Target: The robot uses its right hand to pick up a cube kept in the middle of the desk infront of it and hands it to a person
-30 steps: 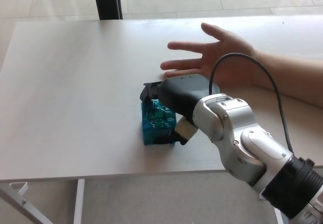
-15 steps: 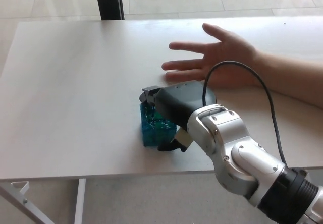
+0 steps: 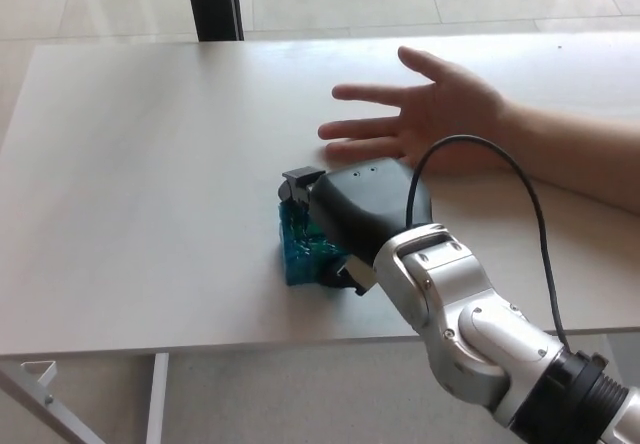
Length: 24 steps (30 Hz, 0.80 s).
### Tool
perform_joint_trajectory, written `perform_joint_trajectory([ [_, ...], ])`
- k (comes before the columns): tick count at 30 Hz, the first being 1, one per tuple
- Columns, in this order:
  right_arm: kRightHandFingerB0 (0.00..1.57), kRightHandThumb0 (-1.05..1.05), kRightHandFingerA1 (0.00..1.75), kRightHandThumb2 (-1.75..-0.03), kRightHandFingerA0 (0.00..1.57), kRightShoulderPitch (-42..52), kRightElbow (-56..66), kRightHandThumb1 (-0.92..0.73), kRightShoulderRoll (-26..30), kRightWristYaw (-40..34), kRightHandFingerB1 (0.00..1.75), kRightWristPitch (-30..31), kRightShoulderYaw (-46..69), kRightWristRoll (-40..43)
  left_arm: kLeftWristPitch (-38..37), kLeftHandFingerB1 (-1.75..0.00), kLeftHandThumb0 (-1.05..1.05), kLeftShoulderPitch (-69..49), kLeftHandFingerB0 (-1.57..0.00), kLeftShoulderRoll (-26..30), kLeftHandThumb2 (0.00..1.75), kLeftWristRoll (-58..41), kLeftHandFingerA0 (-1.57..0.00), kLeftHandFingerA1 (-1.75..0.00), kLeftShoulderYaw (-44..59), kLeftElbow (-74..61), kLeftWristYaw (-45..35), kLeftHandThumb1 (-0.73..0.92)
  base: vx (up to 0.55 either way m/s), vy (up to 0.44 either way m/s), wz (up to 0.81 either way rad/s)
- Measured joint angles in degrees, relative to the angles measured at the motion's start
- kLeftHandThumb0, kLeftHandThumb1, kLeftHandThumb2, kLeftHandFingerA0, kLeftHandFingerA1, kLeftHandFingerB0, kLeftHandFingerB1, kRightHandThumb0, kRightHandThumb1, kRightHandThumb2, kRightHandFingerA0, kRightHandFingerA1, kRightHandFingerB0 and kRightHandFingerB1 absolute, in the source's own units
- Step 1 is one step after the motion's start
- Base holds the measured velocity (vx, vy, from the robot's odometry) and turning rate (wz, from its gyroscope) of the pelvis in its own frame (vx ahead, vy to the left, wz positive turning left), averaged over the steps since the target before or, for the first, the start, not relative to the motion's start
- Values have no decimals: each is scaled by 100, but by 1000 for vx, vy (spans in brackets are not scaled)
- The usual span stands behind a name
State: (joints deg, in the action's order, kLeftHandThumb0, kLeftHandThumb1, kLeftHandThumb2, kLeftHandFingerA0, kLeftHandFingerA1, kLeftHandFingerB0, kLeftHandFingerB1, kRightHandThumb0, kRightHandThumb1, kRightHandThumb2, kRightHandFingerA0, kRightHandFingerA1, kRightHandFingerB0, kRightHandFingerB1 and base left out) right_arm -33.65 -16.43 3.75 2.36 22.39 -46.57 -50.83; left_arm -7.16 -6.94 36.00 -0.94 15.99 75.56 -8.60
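Note:
A teal translucent cube rests on the white desk, near the front middle. My right hand covers the cube's right side and top, with black fingers wrapped around it from behind and below. The cube still touches the desk. A person's open hand lies palm up on the desk just behind my hand, its forearm reaching in from the right. My left hand does not show.
A dark post stands beyond the desk's far edge. The desk's front edge runs just below the cube. A black cable loops over my right wrist.
My right forearm has shifted only a little while the hand has closed around the cube. The cube and the person's hand have barely shifted.

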Motion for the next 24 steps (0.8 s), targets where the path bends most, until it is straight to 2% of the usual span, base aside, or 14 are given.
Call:
perform_joint_trajectory([
  [7, 81, -45, 136, -88, 115, 218, -118, -40, -20, -704, 83, -273, 38, -10, 0, -44, -63, -1, -56, -2, 62, 0, -58, -55, -1, -1, 0, 73, 0, 0, 0],
  [12, 82, -46, 139, -86, 121, 403, -168, -37, -28, -1159, 79, -527, 186, -2, 0, -44, -64, 1, -55, -2, 61, 0, -60, -55, -1, -1, 0, 73, 0, 0, 0],
  [13, 88, -44, 175, -59, 90, 431, -177, -52, -25, -1258, 79, -595, 230, 2, 0, -43, -66, 3, -57, -2, 62, 0, -62, -54, -1, -1, 0, 71, 0, 0, 0],
  [16, 88, -43, 175, -58, 88, 458, -183, -51, 22, -1491, 79, -788, 359, 10, 0, -44, -66, 12, -58, -2, 62, 0, -63, -55, 0, 4, 0, 70, 0, 0, 0],
  [17, 89, -34, 175, -58, 85, 462, -187, -57, 43, -1548, 81, -833, 400, 10, 0, -43, -64, 15, -56, -2, 62, 0, -61, -54, 1, 6, 0, 72, 0, 0, 0],
  [18, 89, -34, 175, -58, 85, 469, -186, -57, 90, -1636, 81, -909, 485, 18, 0, -43, -64, 16, -56, -2, 62, 0, -61, -54, 2, 10, 0, 72, 0, 0, 0],
  [19, 90, -32, 168, -62, 87, 469, -167, -57, 140, -1686, 81, -984, 581, 35, 0, -44, -67, 13, -55, -2, 62, 1, -58, -54, 0, 11, 0, 73, 0, 0, 0],
  [24, 95, -28, 167, -66, 89, 251, 85, -55, 585, -1919, 78, -1371, 1377, 132, 0, -44, -68, -13, -57, 12, 62, 5, -62, -56, -34, 9, 0, 73, 0, 0, 0],
])
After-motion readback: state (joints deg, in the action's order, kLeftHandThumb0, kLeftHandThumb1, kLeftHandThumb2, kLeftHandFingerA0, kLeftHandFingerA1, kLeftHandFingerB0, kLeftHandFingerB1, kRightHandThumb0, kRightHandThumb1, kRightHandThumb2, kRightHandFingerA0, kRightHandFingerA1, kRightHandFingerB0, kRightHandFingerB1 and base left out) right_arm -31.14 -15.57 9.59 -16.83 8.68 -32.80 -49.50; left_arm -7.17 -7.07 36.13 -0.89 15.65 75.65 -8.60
